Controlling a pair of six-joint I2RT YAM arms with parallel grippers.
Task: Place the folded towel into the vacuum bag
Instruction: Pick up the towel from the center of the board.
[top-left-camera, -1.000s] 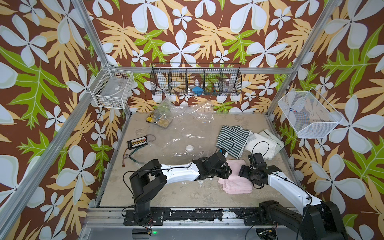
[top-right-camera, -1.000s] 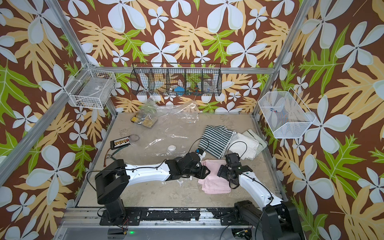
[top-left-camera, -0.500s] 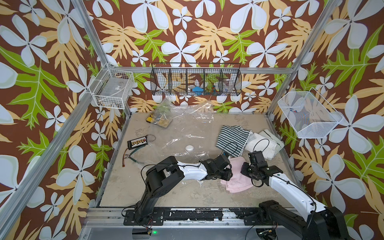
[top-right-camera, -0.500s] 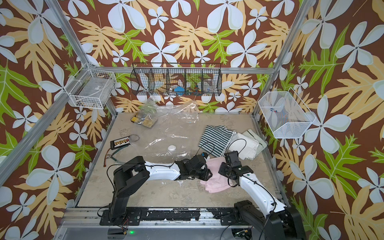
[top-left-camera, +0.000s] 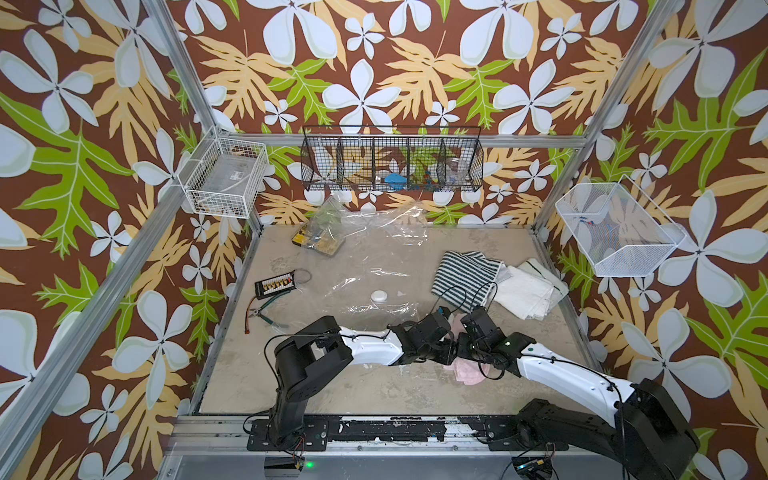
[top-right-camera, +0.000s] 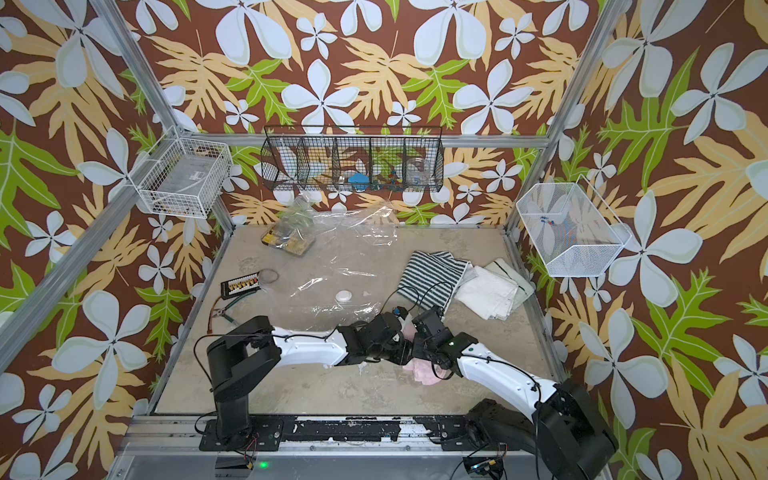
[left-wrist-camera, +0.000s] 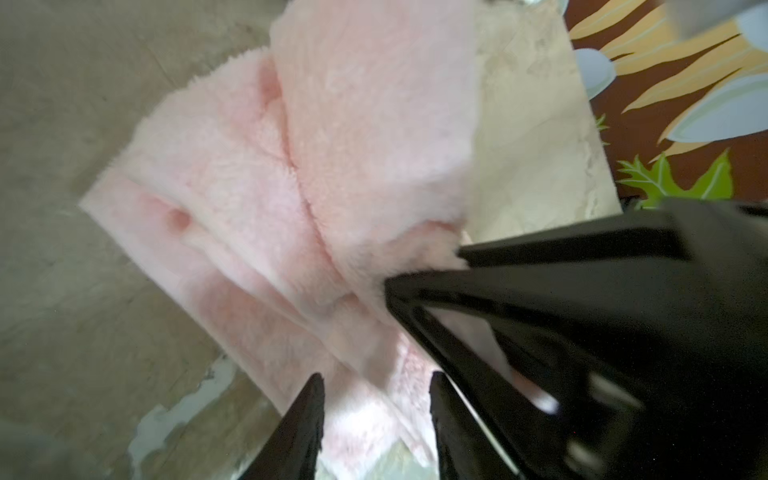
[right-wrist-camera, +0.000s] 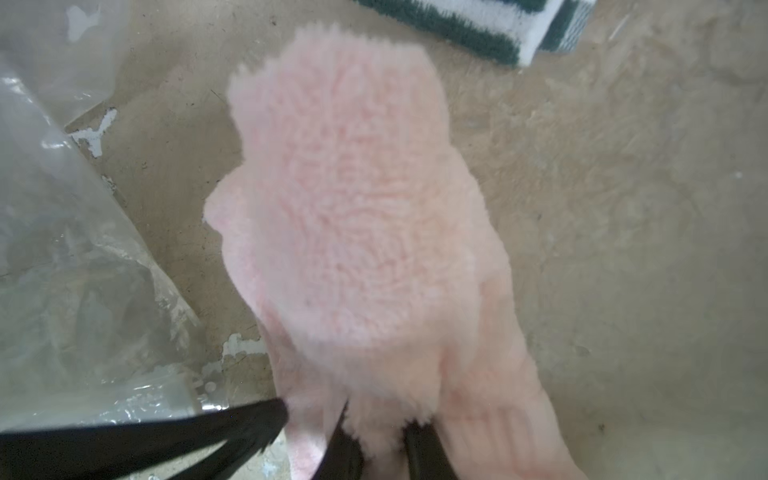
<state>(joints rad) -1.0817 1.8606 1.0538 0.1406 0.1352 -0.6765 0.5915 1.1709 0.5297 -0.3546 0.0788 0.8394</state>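
Pink towel (top-left-camera: 467, 372) sits on the tabletop just off the near right corner of the vacuum bag (top-left-camera: 374, 257), outside the bag and mostly hidden under both wrists in the top views. Right gripper (right-wrist-camera: 378, 424) is clamped on a fluffy fold of the towel, and the cloth bulges ahead of the fingertips. Probably this pinch gathers the layers so the fold holds together for the carry. Left gripper (left-wrist-camera: 376, 395) comes in from the bag side. Its jaws are part shut on the towel's edge, with thick folds caught between them. It seems to keep a second hold so the fold does not fall open. The bag lies flat and crinkled, valve cap (top-left-camera: 378, 296) up, and I cannot make out an opened mouth. Striped towel (top-left-camera: 465, 274) and white towel (top-left-camera: 523, 291) lie on the bag's right, untouched. Against one second ago: the right jaws were then wide over a flat, mostly exposed towel and are now closed on it. The towel is bunched, the two wrists are closer together, and the left arm's elbow is raised. Bag and cap are unmoved.
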